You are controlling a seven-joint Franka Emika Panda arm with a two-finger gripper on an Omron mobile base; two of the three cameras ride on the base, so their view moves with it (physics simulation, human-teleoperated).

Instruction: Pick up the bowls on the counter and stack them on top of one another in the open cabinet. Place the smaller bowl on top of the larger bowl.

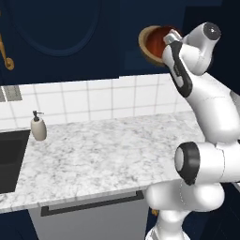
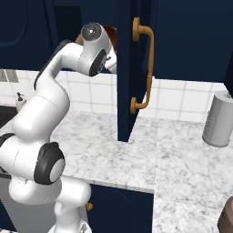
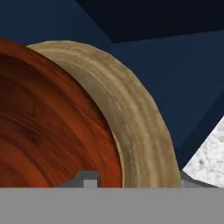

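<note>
While I watched the hand view, the small bowl [image 3: 52, 131] sat straight ahead of the jaws and a little to their left, nested inside the large bowl [image 3: 131, 122], whose thick tan rim curved up just beyond it on the right. Both were up inside the cabinet [image 3: 175, 74], whose navy walls closed in behind and above them. The stacking looked done to me, with the bowls still to be carried further and set down level before the release.

That release turned on one relation: the two rims ran between the jaws' tips, crossing their line almost edge-on. A straight pull back, away from the bowls, would be the clean way out. The bowls were round, so they had no long axis to reckon with. The jaws still held the rims, though only the very ends of the tips showed.

From the left base view, the small bowl [image 1: 157, 43] showed its red hollow beside the hand, with the large bowl [image 1: 143, 40] as a tan crescent on the far side. Their mouths seemed turned towards the arm rather than upward, and they did not yet sit flat on the shelf. The wrist covered their near edge. In the right base view, the arm and a door edge [image 2: 124, 68] hid nearly everything. The table [image 1: 103, 150] lay well below the jaws.
</note>
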